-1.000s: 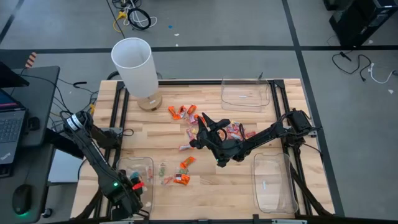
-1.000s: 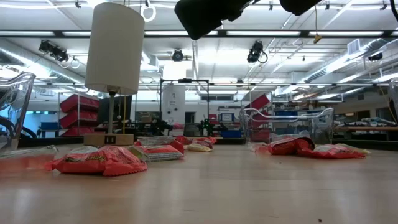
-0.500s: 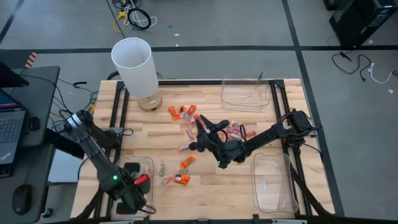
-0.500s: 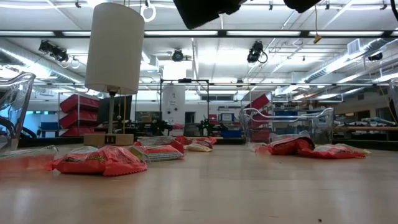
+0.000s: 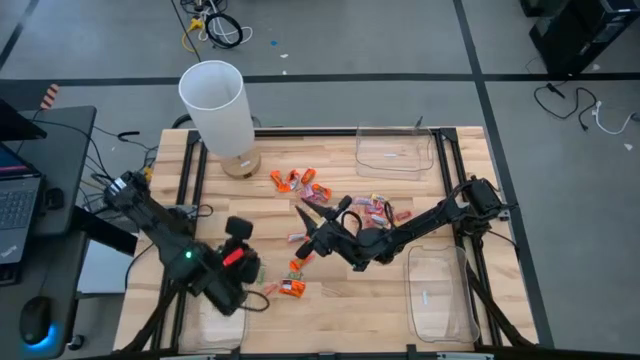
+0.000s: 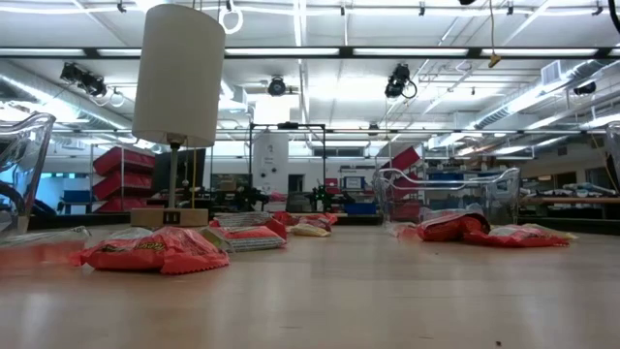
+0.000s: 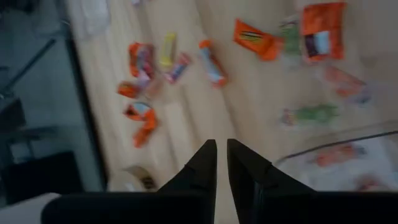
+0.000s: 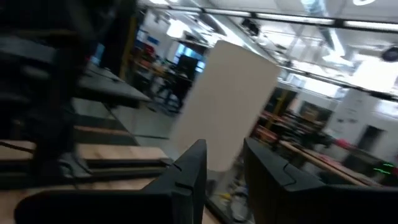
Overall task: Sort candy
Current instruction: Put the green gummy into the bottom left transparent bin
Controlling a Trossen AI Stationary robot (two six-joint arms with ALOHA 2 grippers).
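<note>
Wrapped candy lies scattered mid-table: an orange cluster (image 5: 295, 181), pink pieces (image 5: 380, 210) and an orange piece (image 5: 291, 287) nearer the front. The low view shows it flat on the wood (image 6: 155, 250). My left gripper (image 5: 245, 268) hangs over the right edge of the near-left clear tray (image 5: 212, 300). Its fingers (image 7: 221, 146) point down with only a narrow gap and nothing in it. My right gripper (image 5: 303, 228) hovers above the middle candy and points toward the lamp. It is open (image 8: 224, 149) and holds nothing.
A white-shaded lamp (image 5: 218, 105) stands at the far left. Clear trays sit at the far right (image 5: 395, 150) and near right (image 5: 440, 295). The near-left tray's rim (image 7: 348, 138) encloses a few sweets. Bare wood lies along the front edge.
My left gripper has risen out of the near-left tray and swung toward the table's middle, rolling and tipping as it went. My right gripper has rolled about its axis and drifted slightly toward the near-left. It has also left the top of the low view.
</note>
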